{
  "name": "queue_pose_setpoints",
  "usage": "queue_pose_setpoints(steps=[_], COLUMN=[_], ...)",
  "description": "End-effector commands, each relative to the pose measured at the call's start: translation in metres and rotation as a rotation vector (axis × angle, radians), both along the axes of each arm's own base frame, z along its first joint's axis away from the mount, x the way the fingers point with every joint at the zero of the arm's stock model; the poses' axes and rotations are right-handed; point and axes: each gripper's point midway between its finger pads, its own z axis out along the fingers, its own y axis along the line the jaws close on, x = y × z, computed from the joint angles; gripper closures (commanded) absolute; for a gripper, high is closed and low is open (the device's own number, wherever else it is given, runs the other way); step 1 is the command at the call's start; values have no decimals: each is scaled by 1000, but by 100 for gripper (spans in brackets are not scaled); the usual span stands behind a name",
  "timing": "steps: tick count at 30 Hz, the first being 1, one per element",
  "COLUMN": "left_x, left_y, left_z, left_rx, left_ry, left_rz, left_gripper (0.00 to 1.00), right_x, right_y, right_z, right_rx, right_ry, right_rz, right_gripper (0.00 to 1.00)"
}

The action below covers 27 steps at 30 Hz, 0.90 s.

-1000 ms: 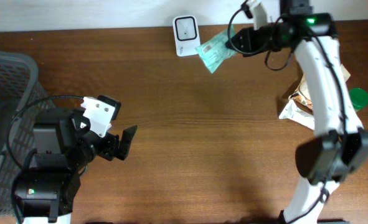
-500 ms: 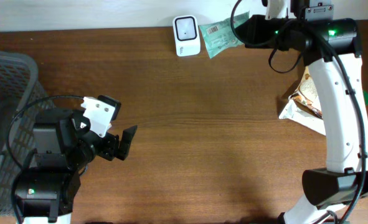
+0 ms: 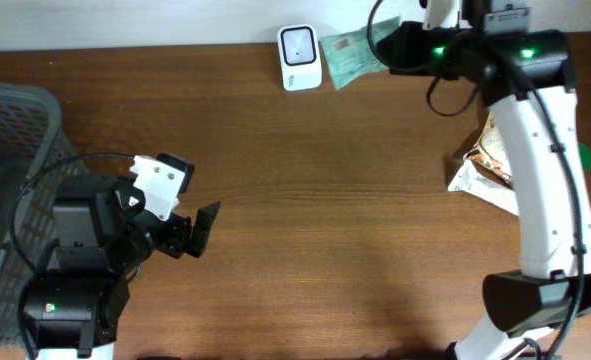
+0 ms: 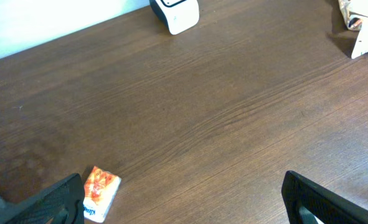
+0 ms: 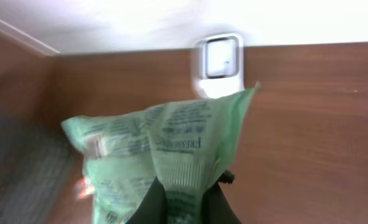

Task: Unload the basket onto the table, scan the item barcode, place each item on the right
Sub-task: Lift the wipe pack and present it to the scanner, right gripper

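A dark wooden worktop (image 3: 355, 200) carries a grey basket (image 3: 5, 130) at its left edge. Near the front left corner the left gripper (image 3: 190, 232) hangs with its jaws spread wide over bare wood. At the far edge the right gripper (image 5: 182, 198) is pinched tight on a green packet (image 3: 347, 58), held just beside the white scanner (image 3: 300, 44).

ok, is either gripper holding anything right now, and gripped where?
Right gripper is shut on the green packet, pinching one edge. Left gripper is open and holds nothing.
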Motion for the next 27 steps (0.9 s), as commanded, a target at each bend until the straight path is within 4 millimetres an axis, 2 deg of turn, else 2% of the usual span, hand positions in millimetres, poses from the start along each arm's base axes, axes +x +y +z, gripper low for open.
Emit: queue_pose_setpoints(steps=[1, 2, 3, 5, 7, 9, 11, 12, 18, 20, 21, 24, 27], left_x=[-1, -1, -1, -1, -1, -1, -1, -1, -1, -1, -1, -1, -1], left_y=[-1, -1, -1, -1, -1, -1, -1, -1, -1, -1, -1, -1, -1], left_z=[1, 1, 1, 1, 1, 1, 1, 1, 1, 1, 1, 1, 1], left_rx=[-19, -19, -19, -19, -19, -19, -19, -19, -19, -19, -19, -19, -19], left_ry=[2, 2, 2, 2, 2, 2, 2, 2, 2, 2, 2, 2, 2], left_rz=[2, 2, 2, 2, 2, 2, 2, 2, 2, 2, 2, 2, 2], left_gripper=[1, 1, 1, 1, 1, 1, 1, 1, 1, 1, 1, 1, 1], right_x=[32, 40, 44, 60, 78, 100, 117, 123, 140, 148, 150, 156, 156], right_y=[-39, -38, -34, -12, 10, 42, 67, 72, 92, 100, 102, 127, 140], right_z=[-2, 11, 15, 2, -21, -43, -64, -75, -123, -151, -158, -188, -198], right_rx=[-407, -484, -511, -627, -825, -1018, -1110, -1132, -1251, -1332, -1362, -1482, -1470], right_ry=[-140, -228, -266, -330, -392, -476, -524, -534, -545, -537, -539, -590, -614], right_rz=[-416, -517, -557, -620, -655, -675, -627, -614, -503, -403, -377, -230, -188], right_gripper=[96, 96, 96, 96, 96, 96, 96, 96, 96, 96, 96, 96, 96])
